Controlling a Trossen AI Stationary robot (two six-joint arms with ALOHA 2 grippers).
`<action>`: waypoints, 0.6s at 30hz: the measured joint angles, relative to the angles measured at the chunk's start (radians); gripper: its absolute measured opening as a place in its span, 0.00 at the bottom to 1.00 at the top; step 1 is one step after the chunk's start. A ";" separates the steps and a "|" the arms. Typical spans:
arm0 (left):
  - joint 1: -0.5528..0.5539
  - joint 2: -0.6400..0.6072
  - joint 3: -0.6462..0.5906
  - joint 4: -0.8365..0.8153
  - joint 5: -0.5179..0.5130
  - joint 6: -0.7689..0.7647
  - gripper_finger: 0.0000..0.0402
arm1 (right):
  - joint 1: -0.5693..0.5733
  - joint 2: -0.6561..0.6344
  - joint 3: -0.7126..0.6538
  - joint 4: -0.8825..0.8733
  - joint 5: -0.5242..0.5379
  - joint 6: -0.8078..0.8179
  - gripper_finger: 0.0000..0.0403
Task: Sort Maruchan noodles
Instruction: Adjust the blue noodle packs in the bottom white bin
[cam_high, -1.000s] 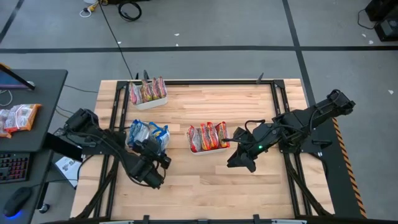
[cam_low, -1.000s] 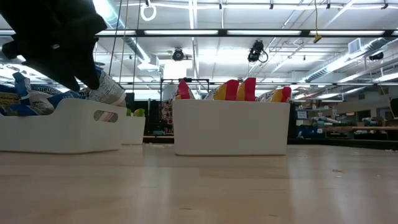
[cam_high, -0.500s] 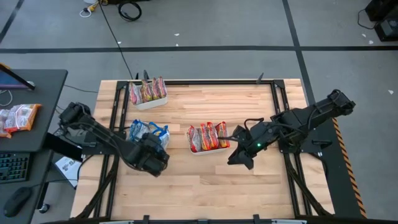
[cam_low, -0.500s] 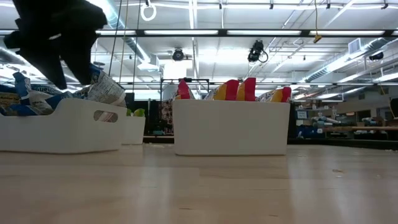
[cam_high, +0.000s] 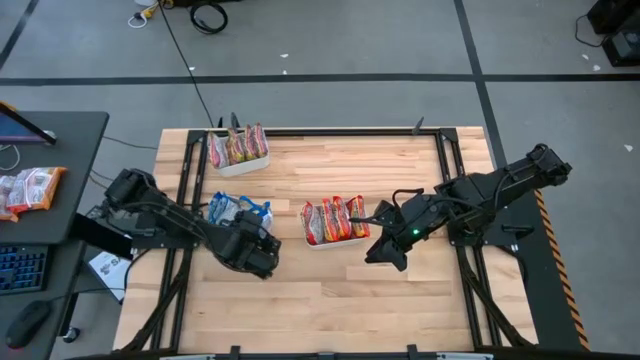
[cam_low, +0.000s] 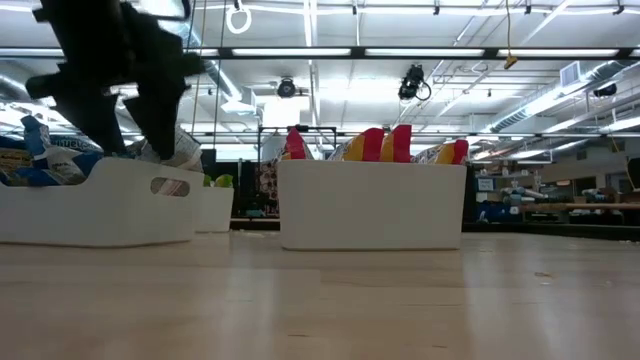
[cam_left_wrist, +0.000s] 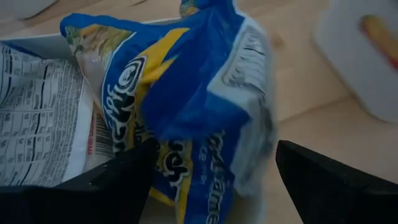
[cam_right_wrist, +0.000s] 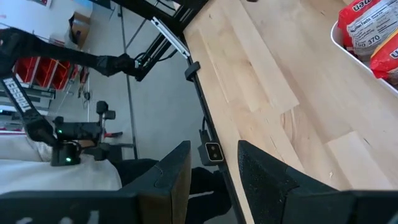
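Tabletop (cam_high: 330, 290): pale wooden slats, framed by dark rails, carrying three white trays.
Left end effector (cam_high: 262, 255): nearest the front edge, just beside the left tray, fingers spread wide and released, gripping nothing.
Blue-and-yellow noodles (cam_left_wrist: 180, 106): crumpled packets lying in the left tray (cam_low: 100, 200), one directly before the spread fingers (cam_left_wrist: 112, 180).
Right end effector (cam_high: 378, 250): beside the middle tray's right end, above bare wood; fingers (cam_right_wrist: 267, 177) partly parted with nothing between them.
Red-orange noodles (cam_high: 333, 218): standing on edge in the middle tray (cam_low: 370, 205).
Far tray (cam_high: 242, 162): at the back left, holding more red and yellow packets (cam_high: 238, 145).
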 joint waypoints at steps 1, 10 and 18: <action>0.009 0.014 0.000 -0.004 0.006 -0.006 0.83 | -0.001 0.000 0.000 0.001 0.000 0.000 0.34; 0.151 0.038 -0.010 -0.106 0.096 0.011 0.81 | 0.000 0.000 0.000 0.002 -0.005 0.016 0.34; 0.227 -0.100 -0.010 -0.126 0.159 0.092 0.79 | 0.000 0.000 0.000 0.003 -0.022 0.035 0.34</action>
